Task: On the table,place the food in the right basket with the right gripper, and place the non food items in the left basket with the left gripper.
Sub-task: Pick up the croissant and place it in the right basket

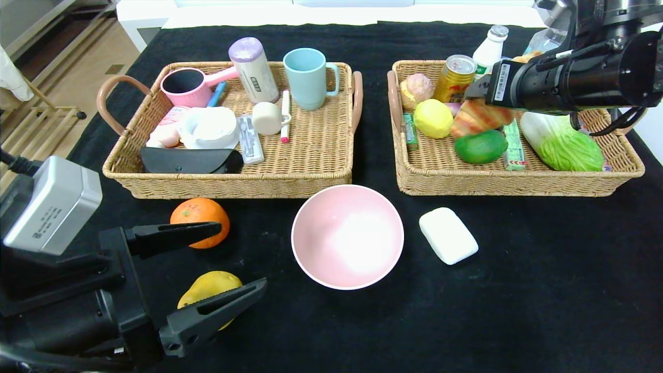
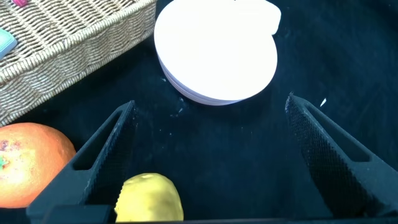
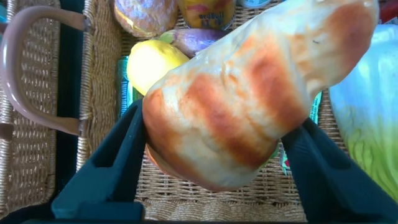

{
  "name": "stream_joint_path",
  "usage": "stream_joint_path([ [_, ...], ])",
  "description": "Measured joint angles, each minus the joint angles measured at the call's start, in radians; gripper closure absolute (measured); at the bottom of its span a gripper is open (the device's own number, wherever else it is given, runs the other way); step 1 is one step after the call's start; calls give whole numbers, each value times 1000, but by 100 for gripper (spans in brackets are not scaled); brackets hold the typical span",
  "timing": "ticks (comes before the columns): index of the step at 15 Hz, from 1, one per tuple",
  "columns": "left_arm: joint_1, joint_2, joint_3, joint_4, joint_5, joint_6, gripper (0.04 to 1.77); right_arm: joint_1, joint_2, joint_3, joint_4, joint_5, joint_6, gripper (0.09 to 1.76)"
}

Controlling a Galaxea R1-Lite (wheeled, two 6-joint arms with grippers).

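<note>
Two woven wicker baskets sit side by side on the black-cloth table point(image 1: 518, 290); left basket point(image 1: 228, 186) holds a pink scoop, teal mug, white cups, black case; right basket point(image 1: 518, 184) holds a yellow lemon-like fruit, oval green fruit point(image 1: 480, 146), a can, a cabbage. Right gripper point(image 3: 211, 155) is over the right basket, fingers spread either side of the striped golden-brown croissant point(image 3: 249, 99), which sits between them above the green fruit. Left gripper point(image 1: 228, 264) hangs wide open and empty near the front left edge, round orange point(image 1: 199, 215) and lumpy yellow pear-shaped fruit point(image 1: 207, 287) just under it; pale-pink round bowl point(image 1: 347, 235) and white rounded bar point(image 1: 447, 235) lie on open cloth in front of the baskets.
</note>
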Motion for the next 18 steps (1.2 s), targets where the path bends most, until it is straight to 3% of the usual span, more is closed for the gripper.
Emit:
stream_joint_path([
  [7,0,1,0,0,0,0,9,6,2,0,0,0,-1,25],
  [18,0,1,2,0,0,0,9,16,-54,31,13,1,-53,17],
])
